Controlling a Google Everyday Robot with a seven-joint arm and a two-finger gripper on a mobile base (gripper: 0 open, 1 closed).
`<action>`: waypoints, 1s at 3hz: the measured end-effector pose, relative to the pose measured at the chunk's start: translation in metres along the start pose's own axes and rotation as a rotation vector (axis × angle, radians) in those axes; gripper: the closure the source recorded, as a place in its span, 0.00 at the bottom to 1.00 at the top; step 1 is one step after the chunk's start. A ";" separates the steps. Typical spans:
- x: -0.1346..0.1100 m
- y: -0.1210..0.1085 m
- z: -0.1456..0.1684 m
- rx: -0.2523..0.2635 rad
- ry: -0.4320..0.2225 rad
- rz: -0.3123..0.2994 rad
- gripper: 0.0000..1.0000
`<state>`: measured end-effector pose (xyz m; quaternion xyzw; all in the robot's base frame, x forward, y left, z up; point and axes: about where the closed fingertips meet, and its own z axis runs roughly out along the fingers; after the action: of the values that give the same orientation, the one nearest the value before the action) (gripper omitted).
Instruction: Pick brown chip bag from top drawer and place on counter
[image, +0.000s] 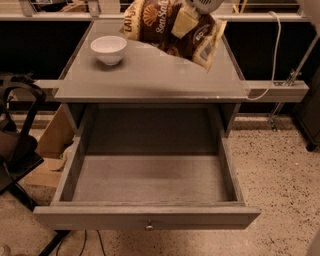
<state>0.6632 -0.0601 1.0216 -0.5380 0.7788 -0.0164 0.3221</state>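
The brown chip bag (172, 31) hangs in the air over the far part of the counter (150, 75), with its "Sea Salt" lettering showing. My gripper (186, 20) comes down from the top edge of the view and is shut on the brown chip bag near its upper middle. The top drawer (147, 185) is pulled fully open below the counter and its inside shows nothing in it. Its flat front panel carries a small round knob (148, 227).
A white bowl (108, 49) stands on the counter's far left. A white cable (272, 50) runs down at the right beside a side rail (277, 90). A dark chair (15, 145) and a cardboard box (50, 150) stand left of the drawer.
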 end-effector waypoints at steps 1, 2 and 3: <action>0.004 -0.018 0.037 0.050 -0.030 0.029 1.00; 0.007 -0.028 0.066 0.093 -0.033 0.030 1.00; 0.025 -0.035 0.094 0.112 -0.023 0.039 1.00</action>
<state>0.7359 -0.0654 0.9479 -0.5038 0.7834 -0.0474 0.3608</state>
